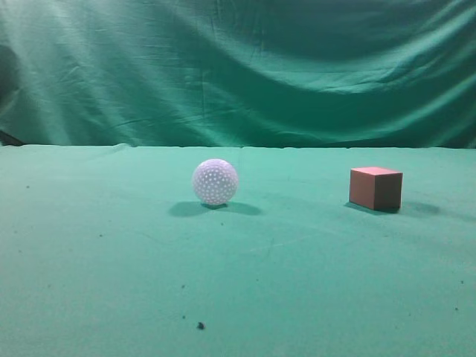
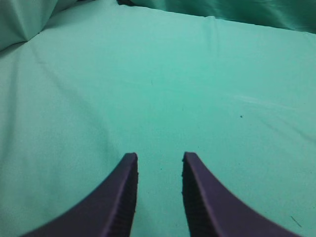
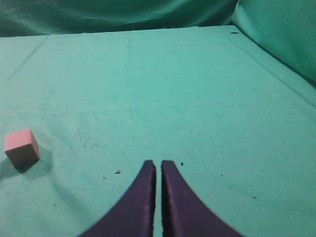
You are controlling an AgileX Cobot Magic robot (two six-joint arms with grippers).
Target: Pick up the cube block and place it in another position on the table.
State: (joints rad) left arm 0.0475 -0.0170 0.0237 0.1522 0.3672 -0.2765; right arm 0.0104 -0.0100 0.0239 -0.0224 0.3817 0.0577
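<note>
I see the cube block (image 3: 21,146) resting on the surface (image 3: 197,98), well left of my right gripper (image 3: 158,163), whose jaws are together. My left gripper (image 2: 159,157) stands apart, holding nothing.

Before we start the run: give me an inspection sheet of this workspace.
Surface: table, green cloth, a few dark specks.
Job's things: cube resting on the cloth at right, untouched.
Clutter: white ball left of the cube, apart from it.
Grippers: left gripper open, empty; right gripper nearly shut, empty, cube to its left.
Cables: nothing seen.
Surroundings: green curtain behind.
</note>
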